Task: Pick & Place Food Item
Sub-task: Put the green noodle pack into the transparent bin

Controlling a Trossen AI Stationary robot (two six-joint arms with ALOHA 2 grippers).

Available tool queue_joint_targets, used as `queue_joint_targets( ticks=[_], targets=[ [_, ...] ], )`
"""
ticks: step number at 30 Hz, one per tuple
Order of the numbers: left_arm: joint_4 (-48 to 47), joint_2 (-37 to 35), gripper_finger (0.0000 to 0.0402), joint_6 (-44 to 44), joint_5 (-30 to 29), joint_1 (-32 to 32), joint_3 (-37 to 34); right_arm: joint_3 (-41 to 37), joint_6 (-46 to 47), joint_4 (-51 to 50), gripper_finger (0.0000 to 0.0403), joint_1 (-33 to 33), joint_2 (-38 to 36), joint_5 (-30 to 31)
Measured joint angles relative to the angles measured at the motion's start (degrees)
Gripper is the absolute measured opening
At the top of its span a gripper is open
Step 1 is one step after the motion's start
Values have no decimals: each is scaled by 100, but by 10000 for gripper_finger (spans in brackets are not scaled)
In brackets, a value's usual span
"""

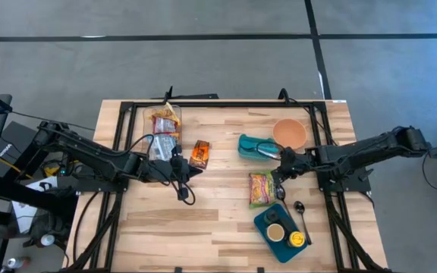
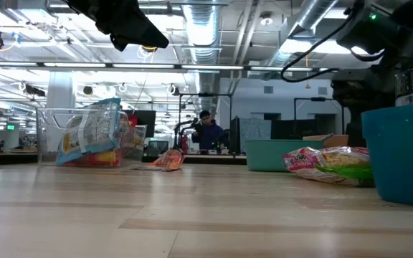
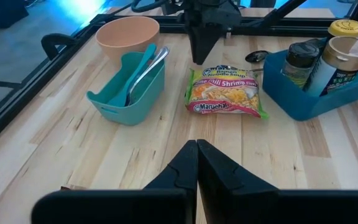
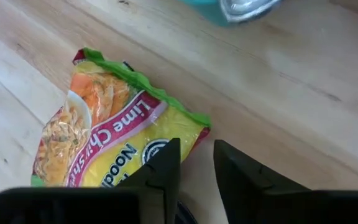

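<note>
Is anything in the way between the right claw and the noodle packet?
Nothing visible. The right gripper hangs just above one end of the noodle packet, fingers slightly apart, with a dark spoon right beside that end.

The noodle packet (image 4: pixel 98 143) is running off the wrist picture's edge; the teal tub (image 4: pixel 229 9) is showing only a blurred corner.

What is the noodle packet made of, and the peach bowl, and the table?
The yellow, pink and green ramen noodle packet looks like thin glossy plastic film: it crinkles and shines. The round peach bowl seems matte plastic, though possibly ceramic, with a smooth, even colour. The pale tabletop is wood, showing joined planks and grain.
</note>
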Motion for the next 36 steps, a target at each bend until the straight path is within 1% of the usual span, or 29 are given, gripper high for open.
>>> queue_joint_targets(
  ticks=[3,10,12,15,18,21,28,31,36],
  targets=[
    [0,0,0,0,0,0,0,0,87,4,118,-63,2,-76],
    [-2,0,0,2,0,0,0,0,-27,26,215,-264,132,-149],
    [-2,0,0,4,0,0,0,4,-68,88,230,-303,302,-154],
    [-3,0,0,7,0,0,0,2,-268,283,236,-328,647,-240],
    [-4,0,0,11,0,0,0,4,-512,644,228,-326,986,-433],
    [-4,0,0,13,0,0,0,11,-556,932,217,-326,1233,-460],
    [-7,0,0,15,-2,0,0,15,-800,1067,184,-328,1323,-562],
    [-7,0,0,15,0,0,0,-2,-913,1210,154,-326,1300,-630],
    [-9,0,0,15,-1,0,0,0,-922,1462,86,-323,1296,-647]
  ],
)
